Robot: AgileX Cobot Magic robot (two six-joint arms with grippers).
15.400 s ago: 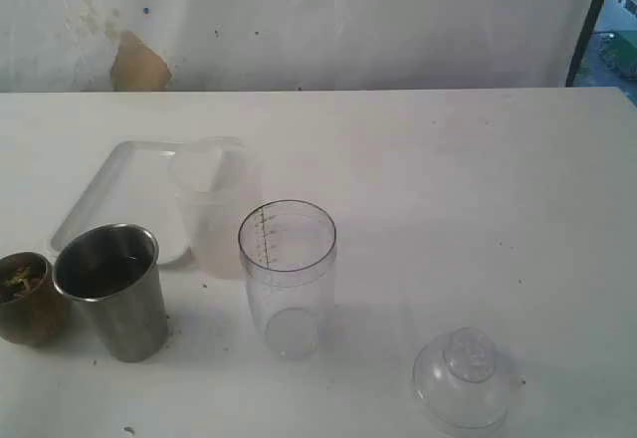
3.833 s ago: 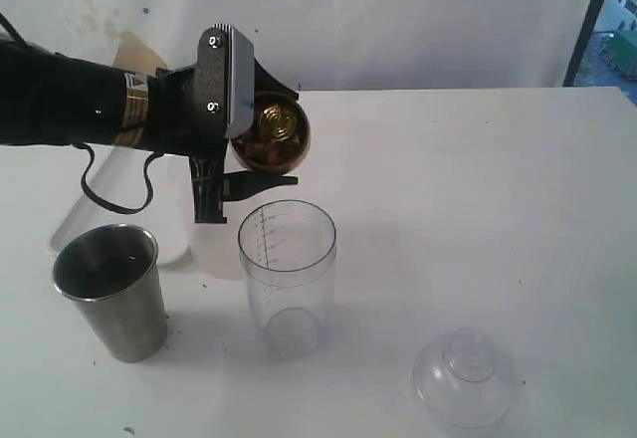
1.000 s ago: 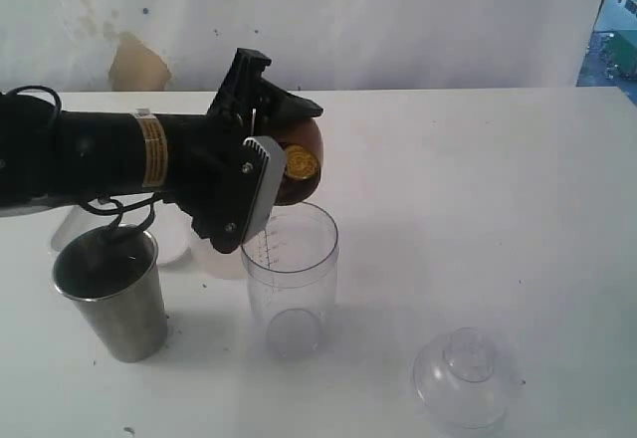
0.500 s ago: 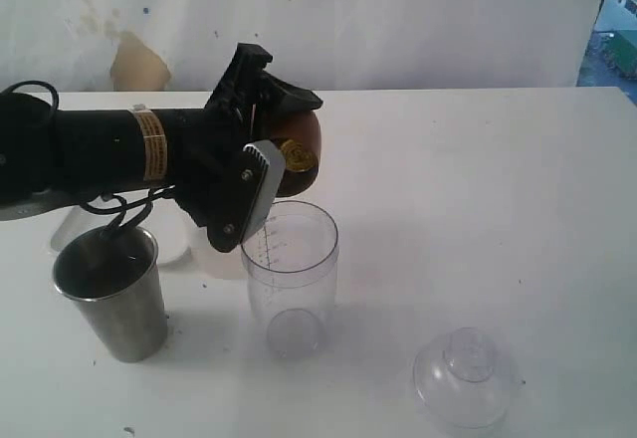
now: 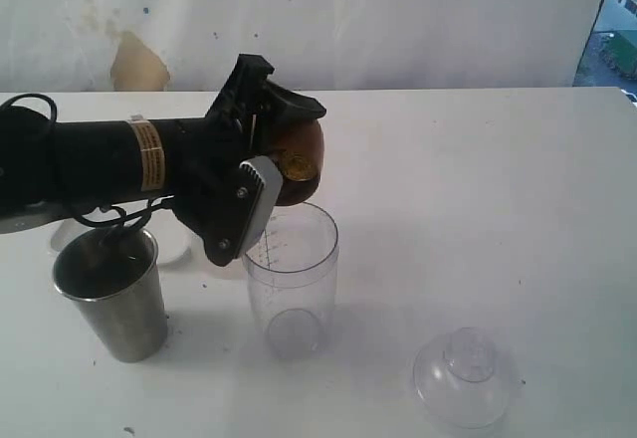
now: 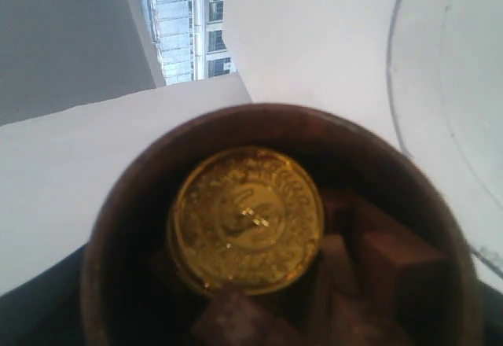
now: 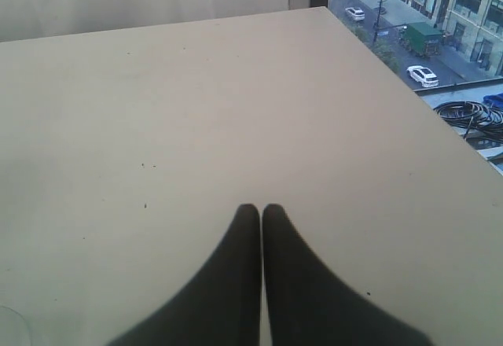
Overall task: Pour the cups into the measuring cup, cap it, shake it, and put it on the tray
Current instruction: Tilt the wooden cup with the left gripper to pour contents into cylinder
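My left gripper (image 5: 271,154) is shut on the small brown cup (image 5: 299,159), which is tipped on its side just above the far rim of the clear measuring cup (image 5: 290,279). The left wrist view looks into the brown cup (image 6: 275,228): a gold coin (image 6: 247,219) and brown chunks lie inside, with the measuring cup's rim (image 6: 409,126) beside it. The steel tumbler (image 5: 109,294) stands upright at the front left. The clear dome cap (image 5: 466,376) lies at the front right. The tray is almost wholly hidden behind the arm. My right gripper (image 7: 262,207) is shut and empty over bare table.
A frosted tub (image 5: 214,257) stands behind the measuring cup, mostly hidden by the left arm. The table's far right edge (image 7: 409,102) shows in the right wrist view, with a street below it.
Over the last second the left gripper has shifted slightly down while keeping the brown cup tipped over the measuring cup. The right gripper has not visibly moved.
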